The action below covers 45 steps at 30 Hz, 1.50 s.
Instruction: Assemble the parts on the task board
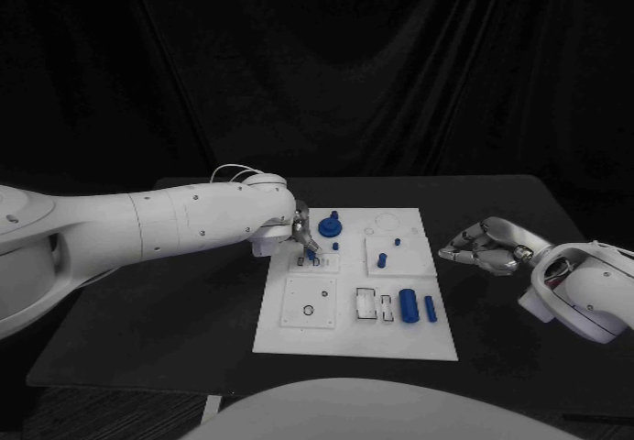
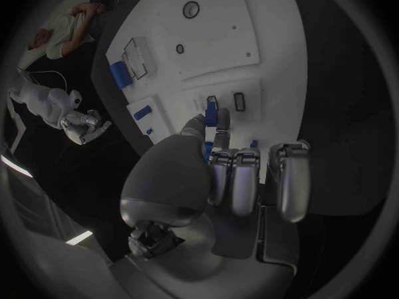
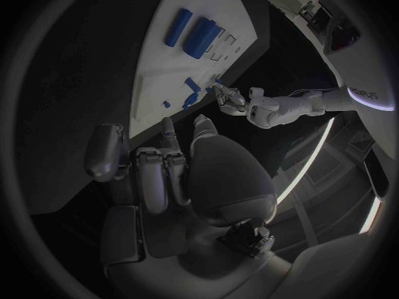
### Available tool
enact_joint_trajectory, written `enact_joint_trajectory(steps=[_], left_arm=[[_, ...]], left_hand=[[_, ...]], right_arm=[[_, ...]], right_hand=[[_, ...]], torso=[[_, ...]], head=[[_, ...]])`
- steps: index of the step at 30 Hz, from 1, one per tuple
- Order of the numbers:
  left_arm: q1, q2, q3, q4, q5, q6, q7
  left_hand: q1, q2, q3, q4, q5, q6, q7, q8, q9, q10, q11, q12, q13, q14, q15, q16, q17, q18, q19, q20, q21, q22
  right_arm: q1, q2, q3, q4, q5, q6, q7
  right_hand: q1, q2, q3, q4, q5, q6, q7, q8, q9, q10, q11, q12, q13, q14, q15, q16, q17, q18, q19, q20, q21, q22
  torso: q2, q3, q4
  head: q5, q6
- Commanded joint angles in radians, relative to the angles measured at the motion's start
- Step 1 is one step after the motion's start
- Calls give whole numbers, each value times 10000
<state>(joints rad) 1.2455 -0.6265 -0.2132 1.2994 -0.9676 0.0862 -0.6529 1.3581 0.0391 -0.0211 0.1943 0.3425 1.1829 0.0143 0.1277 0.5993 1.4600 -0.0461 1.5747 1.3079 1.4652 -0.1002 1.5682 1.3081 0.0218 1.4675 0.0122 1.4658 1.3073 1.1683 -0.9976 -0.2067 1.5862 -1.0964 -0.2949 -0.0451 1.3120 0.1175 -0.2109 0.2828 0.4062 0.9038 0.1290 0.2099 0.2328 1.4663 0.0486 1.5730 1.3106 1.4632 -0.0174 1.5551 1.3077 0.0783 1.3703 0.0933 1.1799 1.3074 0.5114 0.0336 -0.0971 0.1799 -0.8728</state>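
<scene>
The left hand pinches a small blue part over the task board; the right hand rests clenched, grasping nothing, beside it.

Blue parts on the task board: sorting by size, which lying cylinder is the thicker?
The thick blue cylinder, lying left of the slimmer blue rod near the board's front.

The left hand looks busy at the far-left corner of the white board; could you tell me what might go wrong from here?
1. The left hand pinches a small blue piece just above a slot; if tilted, it may jam or slip free.
2. The blue knob stands close beside that hand and could get knocked.
3. Pressing down near the edge of the board might shift it.
</scene>
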Motion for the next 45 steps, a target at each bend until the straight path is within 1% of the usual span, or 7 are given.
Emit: enact_joint_trajectory(steps=[1,8,14,18,24,27,45], left_arm=[[-16,-258,7,491,-543,-1500,564],[-79,-1017,1,1632,-2192,-3541,1166],[-507,-1431,-1,2157,-3026,-4931,1579],[-848,-1536,-2,2262,-3362,-5459,1773],[-1213,-1479,-2,2179,-3541,-5884,1941],[-1283,-1470,-2,2180,-3567,-5930,1927],[-1451,-1478,-3,2217,-3596,-5827,1607]], left_hand=[[4,-126,565,-458,36,-68,17,49,7,1108,-98,-39,2629,1056,-56,26,2627,56,529,-49,-37,2129],[-48,-257,781,-322,-123,-91,8,108,64,1108,-99,-39,2629,1056,-50,26,2627,49,546,-40,-13,2149],[87,-333,1018,-300,-282,-125,7,144,103,1108,-103,-39,2629,1056,-57,26,2627,51,544,-44,-24,2151],[106,-366,1103,-256,-369,-130,9,166,122,1108,-103,-39,2629,1056,-56,26,2627,50,546,-44,-24,2154],[112,-372,1120,-250,-378,-134,9,167,125,1108,-103,-39,2629,1056,-56,26,2627,49,548,-44,-21,2157],[102,-379,1146,-220,-392,-145,17,167,127,1108,-100,-39,2629,1056,-55,26,2627,49,548,-44,-22,2157],[8,-438,1243,-56,-439,-172,33,176,139,1108,-86,-39,2629,1056,-47,26,2627,52,545,-39,-39,2156]], right_arm=[[-57,-36,6,15,-11,-109,-159],[-133,-119,6,75,-11,-321,-37],[-168,-219,6,176,-11,-553,89],[-180,-267,5,235,-11,-677,156],[-203,-301,5,278,-11,-750,202],[-211,-304,5,283,-11,-759,211],[-321,-304,5,283,-11,-749,227]], right_hand=[[86,3,-32,-51,66,-50,-27,37,-14,1045,16,-22,2602,966,29,-34,2394,131,-85,20,-57,1393],[101,-8,-44,-49,75,-56,-24,34,-17,1045,18,-22,2602,956,31,-52,2372,138,-106,21,-101,1380],[132,-18,-58,-48,126,-60,-22,33,-21,1045,20,-22,2602,953,33,-57,2367,140,-115,22,-126,1374],[157,-21,-68,-43,187,-58,-22,36,-23,1045,21,-22,2602,954,33,-55,2370,139,-115,22,-136,1373],[171,-22,-74,-38,232,-59,-21,36,-25,1045,21,-22,2602,952,33,-58,2366,140,-117,22,-147,1371],[177,-22,-77,-34,253,-59,-21,36,-26,1045,21,-22,2602,955,33,-54,2371,143,-123,22,-163,1367],[191,-20,-82,-30,300,-59,-21,36,-28,1045,20,-22,2602,953,33,-57,2368,143,-123,22,-169,1366]], torso=[[0,3,-4],[2,-1,-6],[1,4,-9],[4,6,-5],[3,1,2],[3,-1,1],[6,3,-4]], head=[[-22,2],[-45,2],[-32,2],[-48,2],[-87,2],[-61,2],[-20,2]])
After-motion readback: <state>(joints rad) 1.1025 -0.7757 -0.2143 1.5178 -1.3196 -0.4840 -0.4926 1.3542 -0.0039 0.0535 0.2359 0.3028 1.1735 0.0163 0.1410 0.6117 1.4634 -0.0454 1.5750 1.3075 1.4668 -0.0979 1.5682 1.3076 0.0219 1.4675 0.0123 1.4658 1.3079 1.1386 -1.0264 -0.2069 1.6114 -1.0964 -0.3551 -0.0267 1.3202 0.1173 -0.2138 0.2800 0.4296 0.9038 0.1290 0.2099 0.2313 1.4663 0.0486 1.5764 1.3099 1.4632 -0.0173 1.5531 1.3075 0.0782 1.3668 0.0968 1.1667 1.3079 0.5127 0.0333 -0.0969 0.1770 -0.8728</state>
